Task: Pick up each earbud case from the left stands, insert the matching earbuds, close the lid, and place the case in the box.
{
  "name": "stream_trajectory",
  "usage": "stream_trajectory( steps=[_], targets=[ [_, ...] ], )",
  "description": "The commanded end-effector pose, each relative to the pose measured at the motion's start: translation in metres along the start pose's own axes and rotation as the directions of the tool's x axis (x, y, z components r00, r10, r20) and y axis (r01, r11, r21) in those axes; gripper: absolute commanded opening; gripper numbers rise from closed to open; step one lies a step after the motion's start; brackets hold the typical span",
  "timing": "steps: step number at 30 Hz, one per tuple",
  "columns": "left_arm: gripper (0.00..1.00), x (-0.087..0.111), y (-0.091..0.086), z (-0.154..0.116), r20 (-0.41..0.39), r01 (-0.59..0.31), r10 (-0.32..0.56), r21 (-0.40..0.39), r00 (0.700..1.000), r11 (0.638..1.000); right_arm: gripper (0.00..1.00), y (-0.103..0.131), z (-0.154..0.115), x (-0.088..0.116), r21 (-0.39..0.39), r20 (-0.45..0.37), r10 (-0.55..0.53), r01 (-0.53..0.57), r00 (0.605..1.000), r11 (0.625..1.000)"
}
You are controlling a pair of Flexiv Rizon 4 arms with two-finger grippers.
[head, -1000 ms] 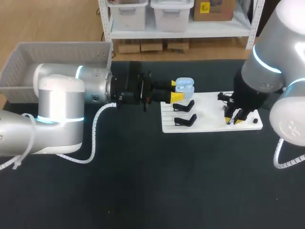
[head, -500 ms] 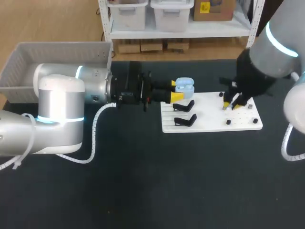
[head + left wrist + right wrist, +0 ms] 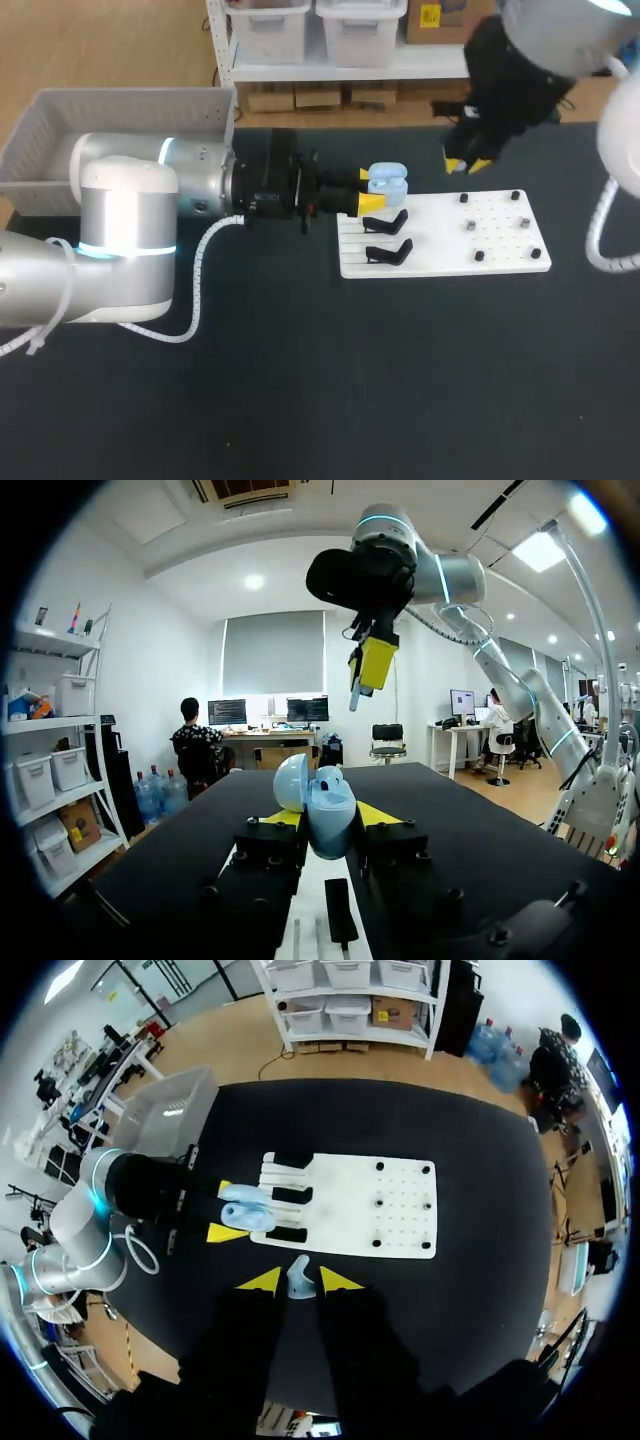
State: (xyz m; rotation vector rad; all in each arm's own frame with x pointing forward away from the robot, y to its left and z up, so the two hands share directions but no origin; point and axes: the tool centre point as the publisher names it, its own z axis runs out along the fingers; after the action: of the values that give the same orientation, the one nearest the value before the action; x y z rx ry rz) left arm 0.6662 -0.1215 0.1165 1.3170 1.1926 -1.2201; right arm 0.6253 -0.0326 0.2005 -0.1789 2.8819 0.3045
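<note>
Our left gripper (image 3: 370,190) clamps the open earbud case (image 3: 388,181), centre frame; we align the right gripper (image 3: 466,165), pinching 1 earbud (image 3: 298,1280), above it.

Looking like a robotics lab, with a bench rigged for handling trials rather than a home or a shop. Reaching in over one black-topped table (image 3: 300,400) from opposite sides as a left arm (image 3: 130,215) and a right arm (image 3: 545,40), both grey, glowing with blue light rings (image 3: 166,150) and trailing white spiral-wrapped cable (image 3: 200,270). Lying on that table as a white fixture board (image 3: 440,262), carrying small pegs (image 3: 468,227) in rows and black stands (image 3: 388,252) in fixed slots. Sitting at the far left corner as a grey slatted crate (image 3: 60,120).
</note>
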Motion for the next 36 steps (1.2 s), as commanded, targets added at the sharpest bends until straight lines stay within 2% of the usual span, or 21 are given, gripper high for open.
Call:
stream_trajectory(
  steps=[1,8,23,36],
  targets=[
    [0.0,0.0,0.001,0.0,-0.001,0.0,0.0,0.001,1.0,1.0,0.0,0.024,0.005,-0.014,0.035,-0.071,-0.029,0.031,0.997,0.999],
    [0.0,0.0,0.001,0.0,-0.001,0.0,0.0,0.001,1.0,1.0,0.0,0.039,0.014,-0.018,0.01,-0.125,-0.065,0.066,0.99,0.998],
    [0.0,0.0,0.001,0.0,-0.001,0.0,0.0,0.001,1.0,1.0,0.0,0.039,0.014,-0.018,0.01,-0.125,-0.065,0.066,0.99,0.998],
    [0.0,0.0,0.001,0.0,-0.001,0.0,0.0,0.001,1.0,1.0,0.0,0.051,0.031,-0.021,0.023,-0.158,-0.2,0.206,0.967,0.978]
  ],
)
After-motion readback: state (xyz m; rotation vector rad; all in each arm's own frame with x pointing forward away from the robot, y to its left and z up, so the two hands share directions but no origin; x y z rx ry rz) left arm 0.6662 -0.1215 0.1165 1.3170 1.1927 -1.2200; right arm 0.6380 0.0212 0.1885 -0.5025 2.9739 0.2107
